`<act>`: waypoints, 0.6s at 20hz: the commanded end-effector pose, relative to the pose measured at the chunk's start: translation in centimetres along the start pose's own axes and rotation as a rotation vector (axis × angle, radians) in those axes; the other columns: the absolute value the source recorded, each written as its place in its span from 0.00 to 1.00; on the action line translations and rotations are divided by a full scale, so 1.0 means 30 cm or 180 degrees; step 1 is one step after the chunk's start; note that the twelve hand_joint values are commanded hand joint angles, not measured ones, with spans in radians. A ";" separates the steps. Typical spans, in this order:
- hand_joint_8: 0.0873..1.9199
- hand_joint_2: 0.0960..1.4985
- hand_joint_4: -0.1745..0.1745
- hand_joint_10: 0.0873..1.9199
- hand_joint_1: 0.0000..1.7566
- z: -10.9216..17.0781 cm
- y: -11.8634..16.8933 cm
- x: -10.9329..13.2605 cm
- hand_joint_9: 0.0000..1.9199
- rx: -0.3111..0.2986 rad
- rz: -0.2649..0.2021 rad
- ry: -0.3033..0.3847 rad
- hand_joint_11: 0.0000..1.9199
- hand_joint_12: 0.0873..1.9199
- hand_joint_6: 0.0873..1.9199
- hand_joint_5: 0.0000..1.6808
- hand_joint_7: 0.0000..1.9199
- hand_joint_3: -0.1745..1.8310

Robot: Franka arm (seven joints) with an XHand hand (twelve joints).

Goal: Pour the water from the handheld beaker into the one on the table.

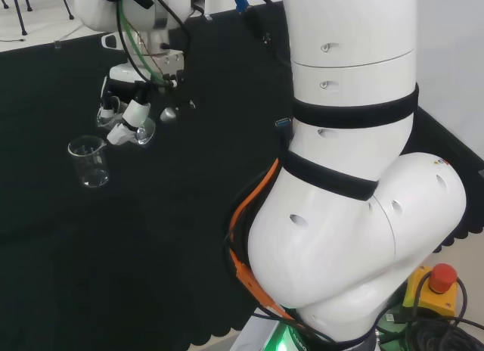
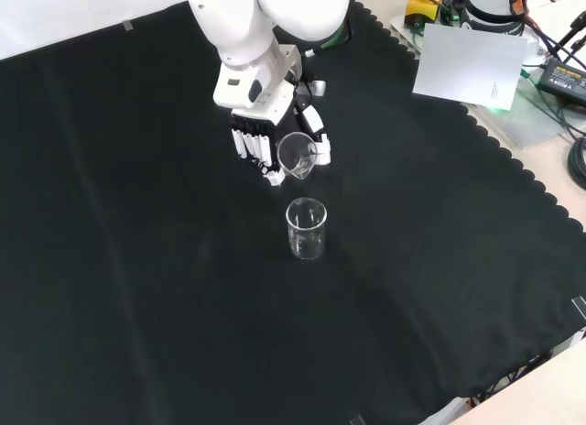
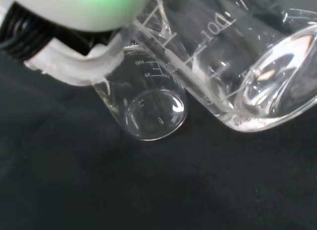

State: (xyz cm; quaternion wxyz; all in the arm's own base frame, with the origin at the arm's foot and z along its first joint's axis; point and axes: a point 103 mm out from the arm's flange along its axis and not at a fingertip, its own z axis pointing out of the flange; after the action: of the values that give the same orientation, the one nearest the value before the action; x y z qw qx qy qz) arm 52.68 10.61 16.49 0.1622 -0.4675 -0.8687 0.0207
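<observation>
- Front view gives you the plainest look: the hand [image 2: 267, 136] comes down from the top of the picture, fingers curled round a clear held beaker [image 2: 298, 156], so it is grasping that vessel.
- You can see the held beaker tilted, its mouth turned toward the camera and downward, above the black cloth of the worktop [image 2: 137, 260].
- Just below it in the front view stands the second beaker [image 2: 306, 228], upright on the cloth, apart from the held one and not touching it.
- In the head view you find the hand [image 1: 130, 113] at upper left with the held beaker [image 1: 144, 132] between its fingers, and the second beaker [image 1: 88, 161] standing to the lower left of it on the cloth.
- Look at the wrist view: the held beaker [image 3: 247, 76] lies large and slanted with its printed scale showing, and the second beaker [image 3: 146, 103] shows beyond it, seen from above with its round base on the cloth.
- A blurred white part of the hand [image 3: 79, 66] crosses the wrist view beside the second beaker's rim.
- You cannot tell from these views how much water either vessel holds, nor whether any is flowing.
- Head view also shows the arm's white links [image 1: 355, 177] filling its right side, with orange cable along them.
</observation>
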 end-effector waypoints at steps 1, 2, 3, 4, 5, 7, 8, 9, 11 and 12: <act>0.00 0.36 0.93 0.01 0.67 -0.003 0.035 0.034 0.86 0.0197 0.0070 -0.0279 0.61 0.43 0.10 0.88 0.92 0.40; 0.00 0.36 0.93 0.01 0.67 -0.005 0.038 0.038 0.86 0.0206 0.0077 -0.0323 0.61 0.43 0.10 0.88 0.92 0.40; 0.00 0.36 0.94 0.01 0.67 -0.005 0.041 0.041 0.86 0.0220 0.0082 -0.0347 0.61 0.43 0.10 0.88 0.92 0.40; 0.00 0.36 0.94 0.01 0.67 -0.006 0.045 0.045 0.86 0.0235 0.0090 -0.0367 0.61 0.43 0.10 0.88 0.92 0.40; 0.00 0.36 0.94 0.01 0.67 -0.007 0.048 0.049 0.86 0.0252 0.0091 -0.0396 0.61 0.43 0.10 0.88 0.92 0.40; 0.00 0.36 0.95 0.01 0.67 -0.007 0.056 0.058 0.86 0.0318 0.0086 -0.0487 0.61 0.43 0.10 0.88 0.92 0.40; 0.00 0.36 0.95 0.01 0.67 -0.008 0.059 0.063 0.86 0.0338 0.0090 -0.0522 0.62 0.43 0.10 0.88 0.92 0.40; 0.00 0.36 0.96 0.01 0.67 -0.009 0.061 0.066 0.86 0.0354 0.0093 -0.0545 0.62 0.43 0.10 0.88 0.92 0.40; 0.00 0.36 0.98 0.01 0.67 -0.013 0.069 0.072 0.86 0.0405 0.0104 -0.0619 0.62 0.43 0.10 0.88 0.92 0.40; 0.00 0.36 0.99 0.01 0.67 -0.015 0.072 0.074 0.86 0.0429 0.0110 -0.0639 0.62 0.42 0.11 0.87 0.92 0.41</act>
State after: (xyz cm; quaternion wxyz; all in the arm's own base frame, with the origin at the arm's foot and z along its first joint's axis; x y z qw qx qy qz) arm 53.29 12.95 16.95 0.1157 -0.4698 -0.8691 0.1026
